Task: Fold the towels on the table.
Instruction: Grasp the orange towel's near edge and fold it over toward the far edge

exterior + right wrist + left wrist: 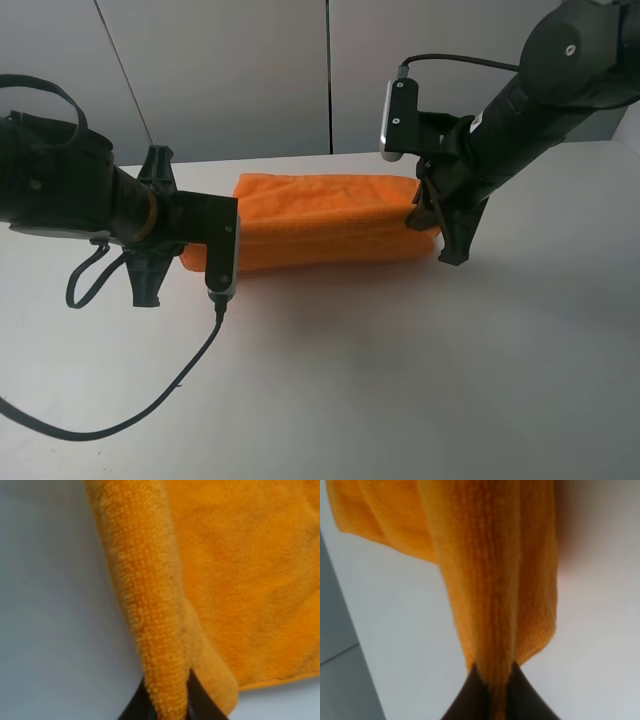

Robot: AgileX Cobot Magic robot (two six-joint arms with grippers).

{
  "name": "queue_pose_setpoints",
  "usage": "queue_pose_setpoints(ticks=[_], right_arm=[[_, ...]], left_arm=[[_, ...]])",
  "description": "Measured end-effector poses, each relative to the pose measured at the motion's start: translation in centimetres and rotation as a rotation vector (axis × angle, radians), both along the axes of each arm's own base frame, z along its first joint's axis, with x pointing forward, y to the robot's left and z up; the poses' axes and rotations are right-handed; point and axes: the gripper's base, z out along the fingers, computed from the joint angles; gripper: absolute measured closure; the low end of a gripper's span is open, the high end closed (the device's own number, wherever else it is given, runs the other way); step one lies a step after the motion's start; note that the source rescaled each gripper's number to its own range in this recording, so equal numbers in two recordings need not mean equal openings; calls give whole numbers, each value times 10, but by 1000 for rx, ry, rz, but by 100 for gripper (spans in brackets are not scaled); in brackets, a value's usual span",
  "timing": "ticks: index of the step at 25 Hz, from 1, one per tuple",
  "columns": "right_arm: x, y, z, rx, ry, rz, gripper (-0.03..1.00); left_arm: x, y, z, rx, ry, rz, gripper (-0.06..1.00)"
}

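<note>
Left gripper (492,675) pinches one end of the orange towel (320,225), right gripper (165,682) the other; the doubled-over towel stretches between them above the table's (420,380) far side.

We saw two matte black arms: the left arm (60,190) was thick and cylindrical, and the right arm (560,70) had a rounded joint bearing a small pale screw (570,48). Each carried a flat black camera box (397,118) with a silvery edge, trailing a thin black cable (150,400). The fingers (467,702) were dark and tapered.
</note>
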Motion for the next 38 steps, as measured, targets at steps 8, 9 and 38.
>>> queue_pose_setpoints(ticks=[8,9,38], right_arm=[[21,5,5,-21,-128,34,97],[23,5,5,-19,-139,31,97],[57,-8,-40,-13,-227,-58,97]], left_arm=[[25,7,18,-20,-104,-1,94],[28,9,20,-34,-114,8,94],[107,-11,-25,-123,-250,86,94]])
